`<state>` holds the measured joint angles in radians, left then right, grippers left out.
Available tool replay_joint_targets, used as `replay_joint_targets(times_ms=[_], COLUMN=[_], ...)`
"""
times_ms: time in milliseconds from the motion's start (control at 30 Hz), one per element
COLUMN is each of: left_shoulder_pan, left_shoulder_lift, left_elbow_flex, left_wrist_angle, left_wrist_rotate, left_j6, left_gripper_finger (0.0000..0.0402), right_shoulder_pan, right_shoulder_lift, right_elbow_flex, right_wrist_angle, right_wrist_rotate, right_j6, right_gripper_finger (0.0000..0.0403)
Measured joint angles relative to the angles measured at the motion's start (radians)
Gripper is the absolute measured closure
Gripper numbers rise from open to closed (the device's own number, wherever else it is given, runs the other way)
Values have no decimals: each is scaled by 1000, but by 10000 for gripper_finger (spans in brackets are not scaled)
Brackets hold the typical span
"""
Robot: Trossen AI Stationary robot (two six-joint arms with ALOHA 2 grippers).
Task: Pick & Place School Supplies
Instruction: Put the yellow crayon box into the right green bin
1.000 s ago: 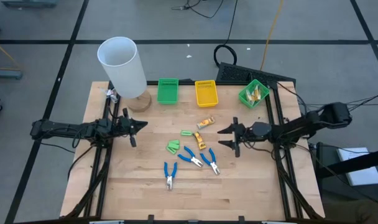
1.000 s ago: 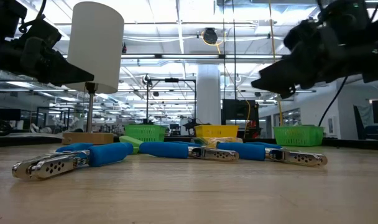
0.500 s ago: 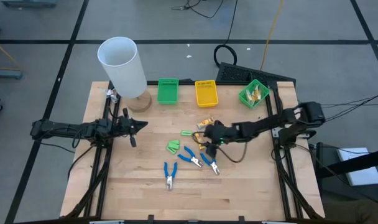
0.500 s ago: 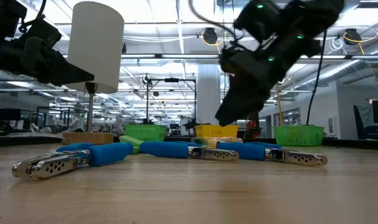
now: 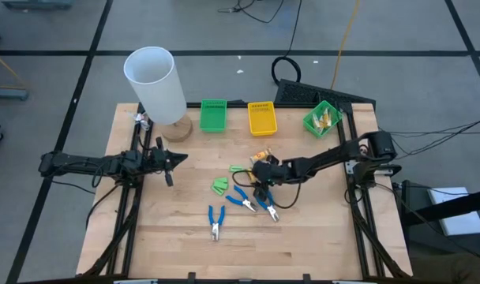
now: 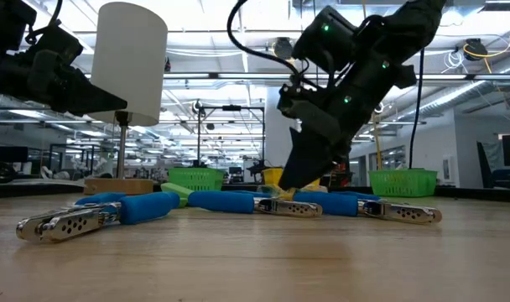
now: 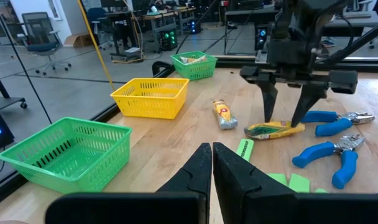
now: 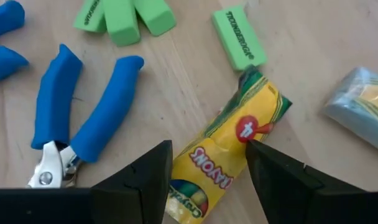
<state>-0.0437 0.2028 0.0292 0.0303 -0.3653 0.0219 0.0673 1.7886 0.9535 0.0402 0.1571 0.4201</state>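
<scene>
— Jaws on the right gripper?
— Parted, one finger on each side of the crayon pack, tips down at the table. Whether they touch it, I cannot tell.
— Where does the pack lie?
— Mid-table, flat, between a green eraser and blue pliers; a second pack lies nearby.
— And the left gripper?
— Closed on nothing, hovering at the table's left side.

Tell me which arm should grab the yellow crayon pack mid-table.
Right. The right gripper already straddles the crayon pack with open fingers; the left gripper sits shut at the table's left side, apart from it.
</scene>
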Motion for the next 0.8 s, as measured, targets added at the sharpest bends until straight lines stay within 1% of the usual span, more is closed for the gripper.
replay_joint_targets(times_ms=[200, 400, 500, 567, 667, 800], left_shoulder_pan=[0, 0, 0, 0, 0, 0], left_shoulder_lift=[0, 0, 0, 0, 0, 0], left_elbow_flex=[0, 0, 0, 0, 0, 0], left_wrist_angle=[0, 0, 0, 0, -1, 0], left_wrist_rotate=[0, 0, 0, 0, 0, 0], left_j6=[0, 0, 0, 0, 0, 0], left_gripper_finger=[380, 380, 380, 380, 380, 380], right_shoulder_pan=[0, -2, -4, -2, 0, 0], right_shoulder_lift=[7, -22, -41, -51, -62, -62], right_elbow_flex=[1, -1, -1, -3, -3, -7], right_wrist_angle=[-46, -226, -275, -280, -274, -270], right_wrist_rotate=[0, 8, 54, 82, 79, 75], right_j6=[-71, -122, -159, -194, -234, -225], right_gripper_finger=[206, 207, 207, 207, 207, 207])
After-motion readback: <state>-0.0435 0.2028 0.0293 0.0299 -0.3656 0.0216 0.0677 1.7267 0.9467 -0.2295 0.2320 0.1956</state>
